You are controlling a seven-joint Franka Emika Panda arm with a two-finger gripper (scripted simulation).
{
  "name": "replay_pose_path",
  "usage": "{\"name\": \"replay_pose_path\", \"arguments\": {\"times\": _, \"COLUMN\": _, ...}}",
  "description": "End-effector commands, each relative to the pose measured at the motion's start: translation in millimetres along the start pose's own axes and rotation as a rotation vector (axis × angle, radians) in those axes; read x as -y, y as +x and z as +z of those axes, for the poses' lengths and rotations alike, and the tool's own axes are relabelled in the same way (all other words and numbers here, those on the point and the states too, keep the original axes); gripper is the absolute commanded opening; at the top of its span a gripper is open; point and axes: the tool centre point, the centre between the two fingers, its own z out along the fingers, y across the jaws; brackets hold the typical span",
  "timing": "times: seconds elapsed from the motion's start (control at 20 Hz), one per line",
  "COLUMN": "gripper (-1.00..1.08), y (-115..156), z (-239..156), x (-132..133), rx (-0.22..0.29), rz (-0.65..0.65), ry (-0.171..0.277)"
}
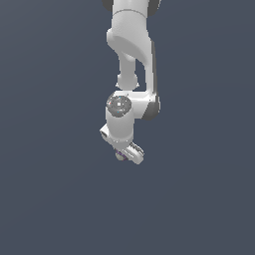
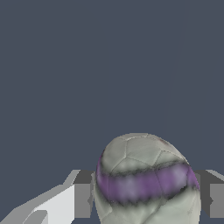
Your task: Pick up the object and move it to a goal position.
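The object (image 2: 144,175) is an off-white ball with a purple band, filling the space between my two fingers in the wrist view. A grey finger pad (image 2: 83,199) presses on one side and the other pad (image 2: 214,199) on the opposite side. In the exterior view only a sliver of the ball (image 1: 120,155) shows under the white hand, where my gripper (image 1: 125,153) is shut on it. The arm hangs down from the top of that view.
A plain dark blue-grey surface (image 1: 50,199) fills the background in both views. No other objects or edges show.
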Motion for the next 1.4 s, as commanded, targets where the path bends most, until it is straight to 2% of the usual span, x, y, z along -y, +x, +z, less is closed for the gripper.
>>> {"name": "replay_pose_path", "arguments": {"times": 0.0, "gripper": -1.0, "y": 2.9, "z": -18.4, "x": 9.9, "rx": -0.002, "rz": 0.0, "ry": 0.001}}
{"name": "replay_pose_path", "arguments": {"times": 0.7, "gripper": -1.0, "y": 21.2, "z": -132.9, "x": 74.8, "rx": -0.003, "rz": 0.001, "ry": 0.0}}
{"name": "replay_pose_path", "arguments": {"times": 1.35, "gripper": -1.0, "y": 34.2, "z": -201.7, "x": 116.2, "rx": -0.002, "rz": 0.0, "ry": 0.001}}
